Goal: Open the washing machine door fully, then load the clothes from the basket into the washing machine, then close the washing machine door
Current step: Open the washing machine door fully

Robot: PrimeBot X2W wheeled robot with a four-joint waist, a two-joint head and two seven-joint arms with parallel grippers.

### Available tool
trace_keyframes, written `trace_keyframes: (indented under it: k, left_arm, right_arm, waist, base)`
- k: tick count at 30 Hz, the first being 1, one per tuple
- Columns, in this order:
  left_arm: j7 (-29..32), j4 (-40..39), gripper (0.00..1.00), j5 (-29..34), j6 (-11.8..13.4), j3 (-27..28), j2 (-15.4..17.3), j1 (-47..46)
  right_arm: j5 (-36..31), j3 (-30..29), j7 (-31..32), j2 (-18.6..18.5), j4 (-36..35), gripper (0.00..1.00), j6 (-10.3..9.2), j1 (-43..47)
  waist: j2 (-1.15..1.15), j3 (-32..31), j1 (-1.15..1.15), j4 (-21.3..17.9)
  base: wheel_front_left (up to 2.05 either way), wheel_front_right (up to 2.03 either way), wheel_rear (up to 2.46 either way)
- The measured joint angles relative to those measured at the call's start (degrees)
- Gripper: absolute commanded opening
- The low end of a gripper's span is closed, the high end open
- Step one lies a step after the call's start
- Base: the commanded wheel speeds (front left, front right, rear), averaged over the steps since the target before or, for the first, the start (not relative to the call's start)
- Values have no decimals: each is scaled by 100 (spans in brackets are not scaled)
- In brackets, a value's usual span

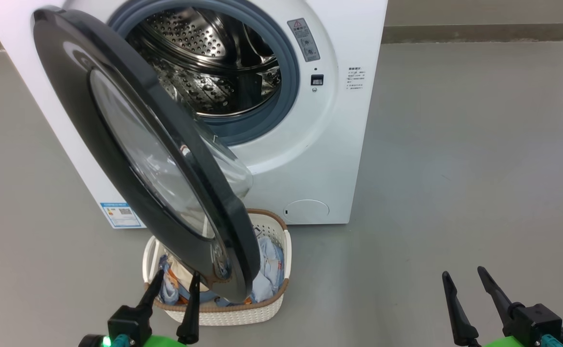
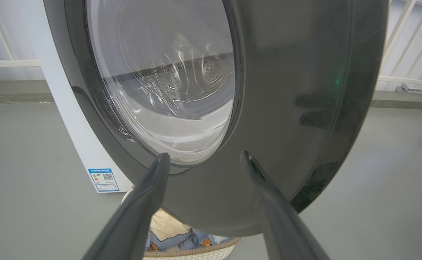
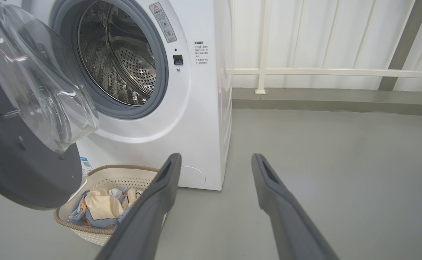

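The washing machine door (image 1: 141,154) hangs part-open above the basket (image 1: 242,315) of clothes (image 1: 269,265). Opening looks unfinished: the left gripper (image 1: 177,274), fingers spread and empty by the rim, should swing it wider. The right gripper (image 1: 463,271) is also released.

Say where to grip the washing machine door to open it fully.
Take the washing machine door by its rim at the free edge above the basket, coming edge-on from the right. That edge is farthest from the hinge, and the bulging glass offers no hold. The open left gripper is nearest.
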Motion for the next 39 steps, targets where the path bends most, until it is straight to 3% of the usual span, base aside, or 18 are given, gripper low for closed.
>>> trace_keyframes:
  k: [21,22,24,39]
  left_arm:
    - [0,24,100,-9,9,26,-5,0]
    - [0,30,91,-9,9,30,-5,0]
    - [0,49,0,-9,10,36,-5,0]
    - [0,2,0,0,63,207,-24,-75]
  right_arm:
    - [-177,-52,3,53,-49,100,0,46]
    - [-177,-55,3,53,-51,100,0,46]
    - [-178,-57,3,56,-51,100,0,46]
    - [-179,-41,3,63,-46,100,0,46]
  waist:
    - [0,-21,0,7]
    - [0,-17,0,11]
    - [0,-8,0,19]
    - [0,45,0,63]
  base:
    - [0,0,0]
    - [0,0,0]
    - [0,0,0]
    - [0,0,0]
